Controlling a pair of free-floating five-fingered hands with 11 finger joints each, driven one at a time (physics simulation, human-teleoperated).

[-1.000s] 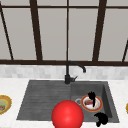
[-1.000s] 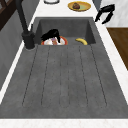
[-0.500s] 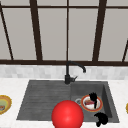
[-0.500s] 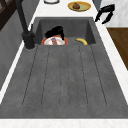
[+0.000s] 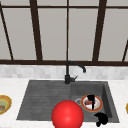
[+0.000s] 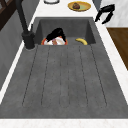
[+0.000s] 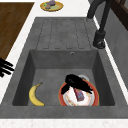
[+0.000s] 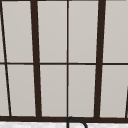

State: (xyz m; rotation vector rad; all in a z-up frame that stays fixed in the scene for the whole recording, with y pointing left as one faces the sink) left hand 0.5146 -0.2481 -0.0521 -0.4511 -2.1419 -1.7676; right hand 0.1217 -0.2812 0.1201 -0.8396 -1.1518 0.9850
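Note:
An orange-rimmed plate (image 5: 98,107) (image 6: 45,41) (image 7: 93,98) lies in the sink basin (image 5: 106,96) with a small reddish piece of food (image 7: 79,95) on it. My left hand (image 5: 91,99) (image 6: 57,33) (image 7: 76,82) hovers low over the plate, its fingers stretched across it towards the food. My right hand (image 5: 101,118) (image 6: 105,12) (image 7: 5,67) hangs in the air above the counter's front edge beside the basin, fingers spread and holding nothing. A yellow banana (image 6: 81,41) (image 7: 35,95) lies on the basin floor near the front wall.
A big red ball (image 5: 67,115) shows low in the front view. The black faucet (image 5: 68,72) (image 6: 25,25) (image 7: 100,27) stands behind the sink. The ribbed drainboard (image 6: 62,75) lies left of the basin. Yellow dishes with food (image 5: 3,105) (image 6: 79,5) (image 7: 51,5) sit on the counters.
The left hand has shifted slightly over the plate. The right hand has stayed where it was.

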